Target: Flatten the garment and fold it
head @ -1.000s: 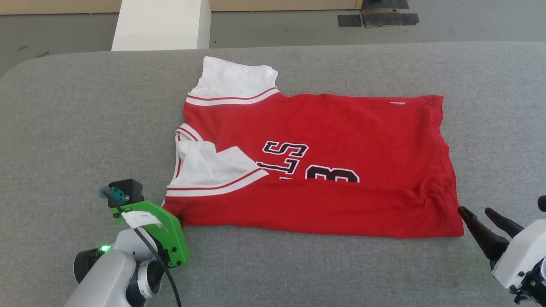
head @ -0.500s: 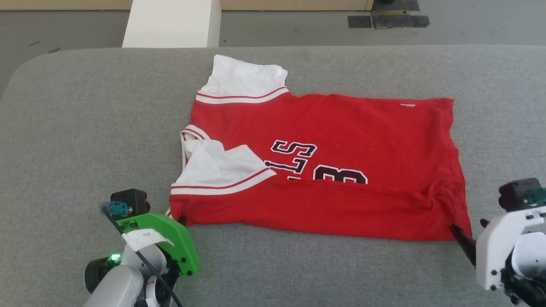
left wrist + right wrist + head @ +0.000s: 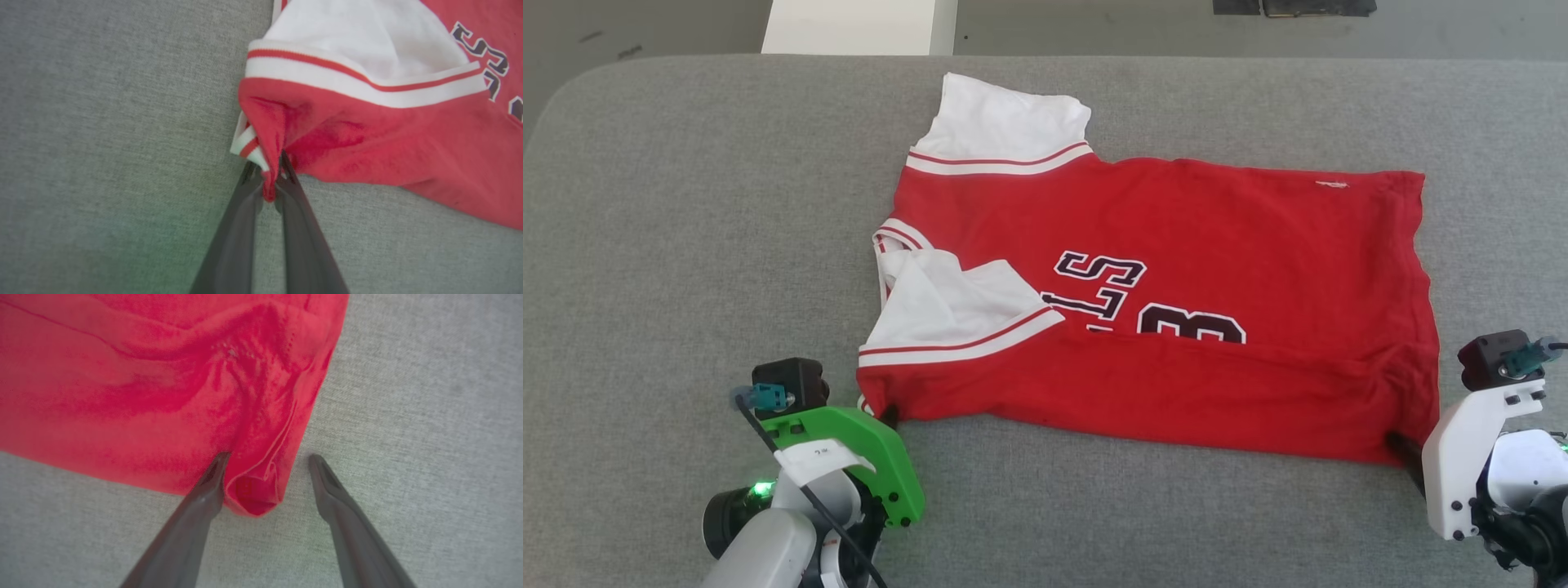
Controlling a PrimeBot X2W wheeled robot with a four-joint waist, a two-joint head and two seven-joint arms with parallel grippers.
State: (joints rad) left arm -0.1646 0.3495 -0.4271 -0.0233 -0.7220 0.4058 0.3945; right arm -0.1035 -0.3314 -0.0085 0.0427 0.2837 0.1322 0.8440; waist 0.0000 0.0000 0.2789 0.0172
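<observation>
Garment [image 3: 1160, 269] spread on grey table [image 3: 686, 204], near edge folded over the lettering [image 3: 1111, 294], one corner pinched.
Collar end is turned toward 9 o'clock, hem toward 3 o'clock; a white sleeve [image 3: 1005, 122] is seen at 11 o'clock. Left gripper [image 3: 269, 179] is closed tight on a red corner at the garment's 7 o'clock. Right gripper [image 3: 268, 456] is held wide apart at the 4 o'clock hem corner, which is straddled by the fingers but not clamped.

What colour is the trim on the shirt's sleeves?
White with a thin red stripe, clearest on the folded sleeve in the left wrist view.
</observation>
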